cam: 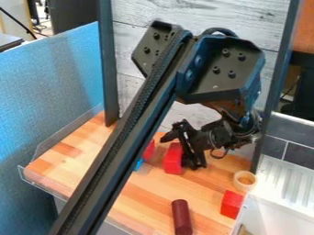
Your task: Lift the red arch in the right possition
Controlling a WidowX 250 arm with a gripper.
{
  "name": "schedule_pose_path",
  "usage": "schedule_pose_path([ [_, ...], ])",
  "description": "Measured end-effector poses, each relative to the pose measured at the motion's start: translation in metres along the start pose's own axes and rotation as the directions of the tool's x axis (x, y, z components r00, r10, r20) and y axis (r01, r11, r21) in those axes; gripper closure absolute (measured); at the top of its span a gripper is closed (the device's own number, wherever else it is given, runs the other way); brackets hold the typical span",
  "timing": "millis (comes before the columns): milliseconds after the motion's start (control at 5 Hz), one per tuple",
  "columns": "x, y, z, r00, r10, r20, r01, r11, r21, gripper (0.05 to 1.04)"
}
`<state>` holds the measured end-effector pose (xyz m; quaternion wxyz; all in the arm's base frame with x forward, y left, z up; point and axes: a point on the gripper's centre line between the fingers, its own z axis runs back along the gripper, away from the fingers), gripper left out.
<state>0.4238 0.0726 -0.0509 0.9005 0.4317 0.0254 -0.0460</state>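
Gripper (181, 152) hung by a red block (173, 159), likely the arch

Its fingers (195, 160) looked apart, with the block just beside them on the wooden counter (144, 198); a second red piece (149, 150) showed partly behind the arm (131, 133), so which was the arch was not certain; it was probably light, stiff wood, hardly fragile but a little slippery, best pinched squarely across two flat opposite sides
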Motion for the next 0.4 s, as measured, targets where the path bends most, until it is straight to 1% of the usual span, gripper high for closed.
schedule_pose_path([
  [200, 0.001, -0.009, 0.007, 0.997, -0.071, -0.021, 0.068, 0.991, -0.111, 0.134],
  [400, 0.000, -0.017, 0.017, 0.990, -0.132, -0.051, 0.118, 0.968, -0.221, 0.134],
])
